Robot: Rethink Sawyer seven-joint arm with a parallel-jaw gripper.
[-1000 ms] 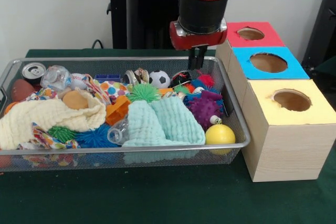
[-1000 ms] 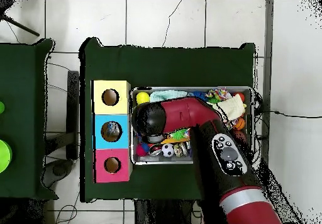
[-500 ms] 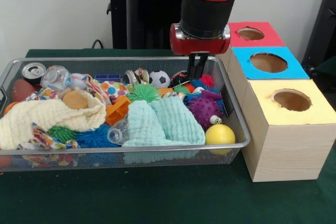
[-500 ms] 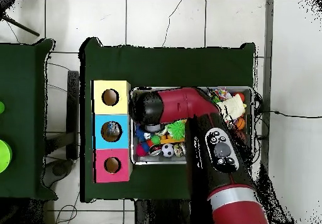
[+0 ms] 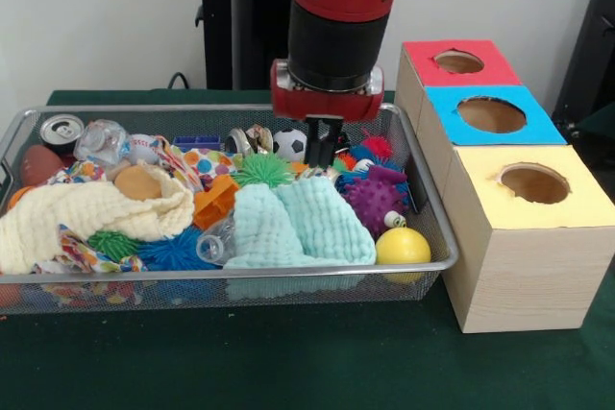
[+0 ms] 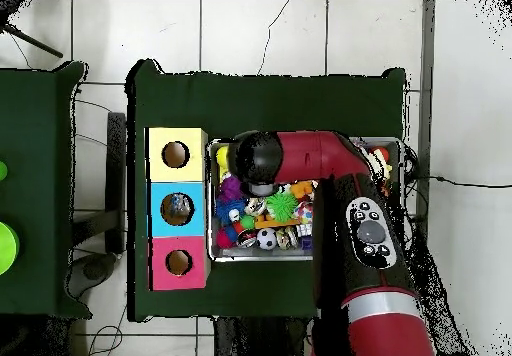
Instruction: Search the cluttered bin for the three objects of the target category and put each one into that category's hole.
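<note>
We see the arm reaching straight down, its gripper (image 5: 324,146) hanging over the wire bin (image 5: 434,228) beside the soccer ball (image 5: 291,144); whether it grips anything, we cannot tell. Teal cloths (image 5: 288,223) lie nearer, three holed boxes (image 5: 519,237) right.

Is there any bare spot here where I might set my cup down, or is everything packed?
The bin is packed edge to edge with cloths, balls and spiky toys. Bare green table lies in front of the bin and the yellow box. In the overhead view, more open green stretches beyond the bin's long side.
</note>
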